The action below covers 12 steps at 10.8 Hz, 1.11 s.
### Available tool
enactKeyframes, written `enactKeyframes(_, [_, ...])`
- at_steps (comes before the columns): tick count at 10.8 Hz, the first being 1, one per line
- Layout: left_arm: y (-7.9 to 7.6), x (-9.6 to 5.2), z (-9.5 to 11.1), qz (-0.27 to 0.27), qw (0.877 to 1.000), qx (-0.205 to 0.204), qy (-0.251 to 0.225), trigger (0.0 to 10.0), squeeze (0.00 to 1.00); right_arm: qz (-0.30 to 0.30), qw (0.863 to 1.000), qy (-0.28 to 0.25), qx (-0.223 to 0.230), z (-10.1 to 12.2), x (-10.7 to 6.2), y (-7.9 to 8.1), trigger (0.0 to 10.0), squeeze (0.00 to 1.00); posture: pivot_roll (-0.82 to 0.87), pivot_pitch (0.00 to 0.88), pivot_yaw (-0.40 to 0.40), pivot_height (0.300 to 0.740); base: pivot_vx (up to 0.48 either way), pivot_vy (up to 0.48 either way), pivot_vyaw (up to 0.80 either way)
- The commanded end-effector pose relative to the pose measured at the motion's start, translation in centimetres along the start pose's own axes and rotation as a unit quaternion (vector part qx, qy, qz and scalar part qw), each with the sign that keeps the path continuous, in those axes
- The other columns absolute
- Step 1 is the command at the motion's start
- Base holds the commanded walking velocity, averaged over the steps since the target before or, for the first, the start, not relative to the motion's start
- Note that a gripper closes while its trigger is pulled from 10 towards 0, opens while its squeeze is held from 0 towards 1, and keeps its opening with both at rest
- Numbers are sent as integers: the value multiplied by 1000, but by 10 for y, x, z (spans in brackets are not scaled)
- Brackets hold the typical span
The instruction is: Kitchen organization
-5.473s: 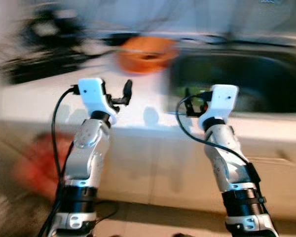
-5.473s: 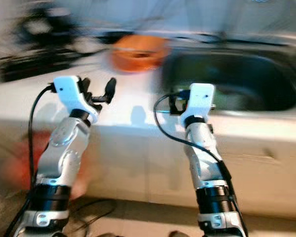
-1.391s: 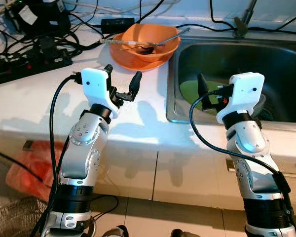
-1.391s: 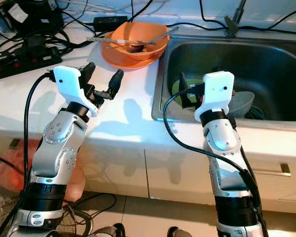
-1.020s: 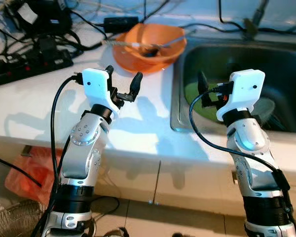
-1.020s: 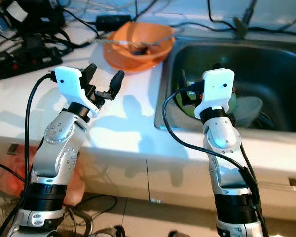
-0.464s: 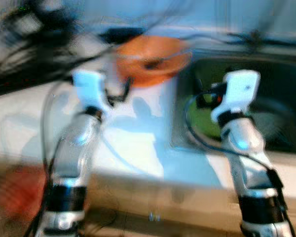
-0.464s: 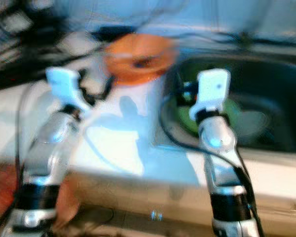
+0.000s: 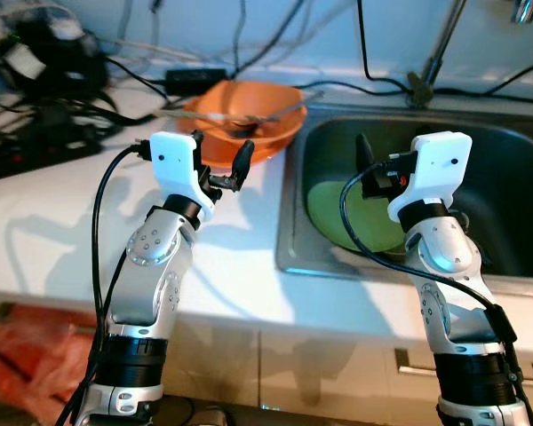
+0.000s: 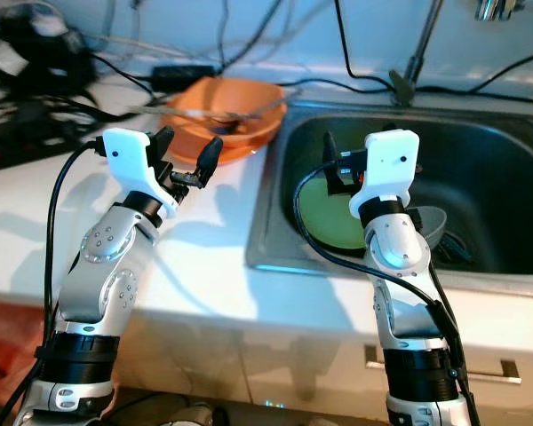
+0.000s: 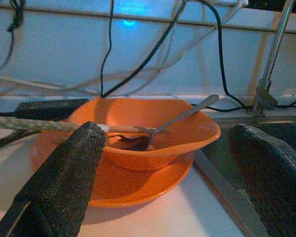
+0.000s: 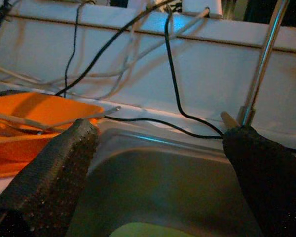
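An orange bowl point(image 9: 244, 111) sits on an orange plate point(image 11: 128, 183) on the white counter, just left of the sink. A metal spoon point(image 11: 183, 115) and a pale stick lie in the bowl. My left gripper point(image 9: 218, 160) hovers open over the counter just in front of the bowl, with nothing between its fingers point(image 11: 64, 182). My right gripper point(image 12: 161, 129) is open above the near left part of the steel sink point(image 9: 515, 191). A green plate point(image 9: 346, 217) lies on the sink's bottom, with a grey bowl point(image 10: 431, 222) beside it.
Black power strips and tangled cables point(image 9: 44, 98) crowd the back left of the counter. A thin faucet pipe point(image 9: 440, 44) rises behind the sink, with cords running along the wall. A red bag point(image 9: 27, 364) lies on the floor below the counter's front edge.
The whole view shifted and blurred, then settled with the counter and sink nearer. The bowl now sits a little closer to my left gripper. Both grippers keep the same open pose.
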<state>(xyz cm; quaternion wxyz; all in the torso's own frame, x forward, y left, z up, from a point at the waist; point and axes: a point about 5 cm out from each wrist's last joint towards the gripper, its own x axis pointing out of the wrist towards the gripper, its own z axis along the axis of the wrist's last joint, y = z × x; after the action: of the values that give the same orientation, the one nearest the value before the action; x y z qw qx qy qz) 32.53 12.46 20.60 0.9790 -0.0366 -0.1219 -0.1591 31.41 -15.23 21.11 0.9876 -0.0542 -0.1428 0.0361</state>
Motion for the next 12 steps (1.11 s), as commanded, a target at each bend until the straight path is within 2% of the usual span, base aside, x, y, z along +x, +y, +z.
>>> enactKeyframes(1, [0,0,2,-1,1000,3,0,10000,0,-2,1000,-3,-5,1,-1,-2,10000,0,28,120,27,740,0,0,0])
enactKeyframes(5, [3,2,2,2,1000,7,2,10000,0,-4,1000,0,-7,0,0,-3,10000,0,28,119,28,740,0,0,0])
enactKeyframes(7, [7,3,-1,8,1000,21,19,10000,0,-3,1000,7,-2,-1,0,-2,10000,0,30,123,28,740,0,0,0])
enactKeyframes(9, [13,7,-9,-6,997,49,64,10000,0,56,993,94,42,-12,0,7,10000,0,31,147,42,740,0,0,0])
enactKeyframes(12, [14,23,-8,-45,992,80,87,10000,0,103,985,135,40,-8,-10,2,10000,0,19,174,58,740,0,0,0])
